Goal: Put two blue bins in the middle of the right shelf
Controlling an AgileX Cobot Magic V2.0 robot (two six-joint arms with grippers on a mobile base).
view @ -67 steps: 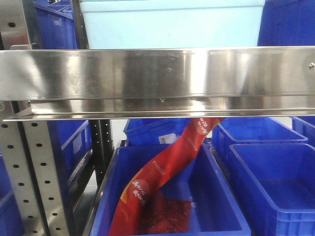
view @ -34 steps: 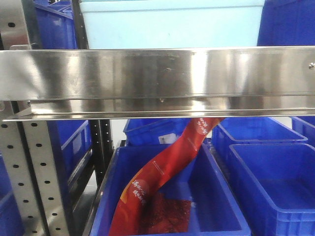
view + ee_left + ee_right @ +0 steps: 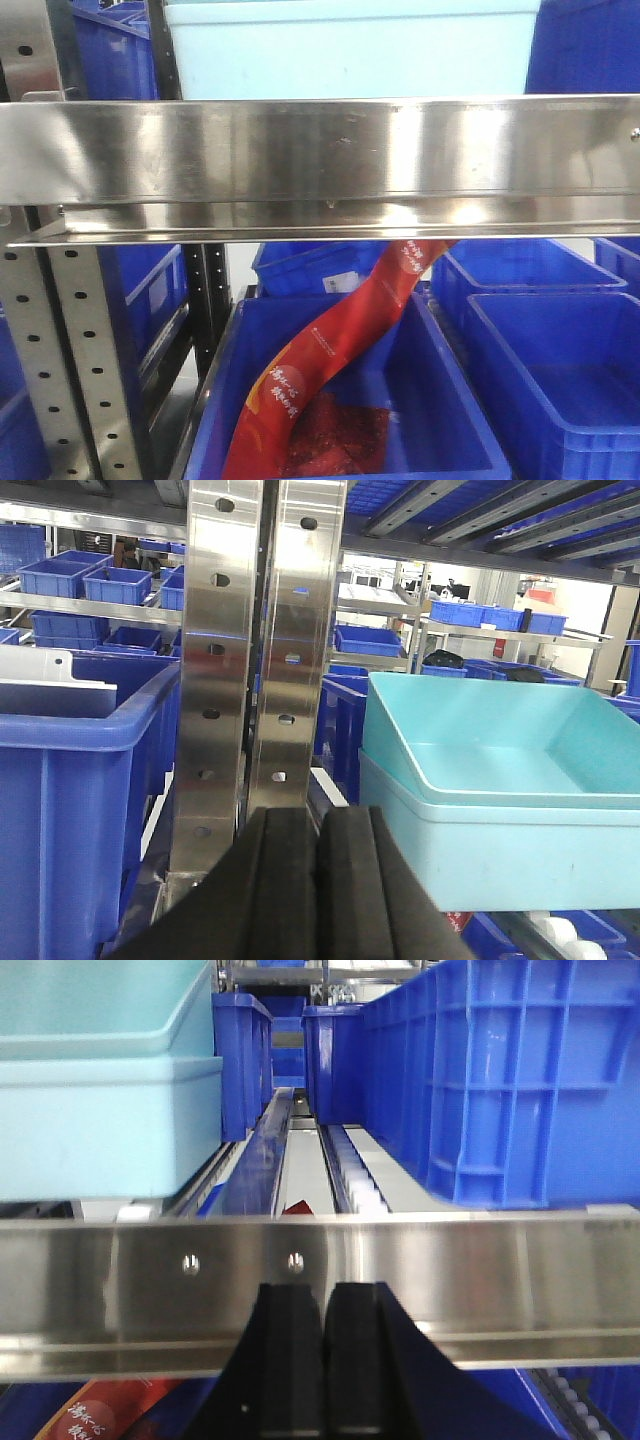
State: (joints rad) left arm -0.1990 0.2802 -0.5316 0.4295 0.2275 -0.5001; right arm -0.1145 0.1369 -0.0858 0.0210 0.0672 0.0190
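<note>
A large blue bin point(image 3: 500, 1080) stands on the roller shelf at the upper right of the right wrist view. My right gripper point(image 3: 323, 1300) is shut and empty, just in front of the steel shelf rail point(image 3: 450, 1270) and below that bin. Another blue bin point(image 3: 70, 780) fills the left of the left wrist view. My left gripper point(image 3: 318, 825) is shut with nothing in it, facing a perforated steel upright point(image 3: 250, 650). In the front view, blue bins point(image 3: 560, 370) sit on the lower level and neither gripper shows.
Stacked pale cyan bins point(image 3: 500, 780) sit right of the upright, and a cyan bin point(image 3: 350, 50) shows above the wide steel rail point(image 3: 320, 165). A red bag point(image 3: 330, 360) leans out of the lower middle blue bin point(image 3: 440, 400). Roller tracks point(image 3: 350, 1175) run back along the shelf.
Everything in the front view has slid a few pixels to the right. Nothing has been gripped or released.
</note>
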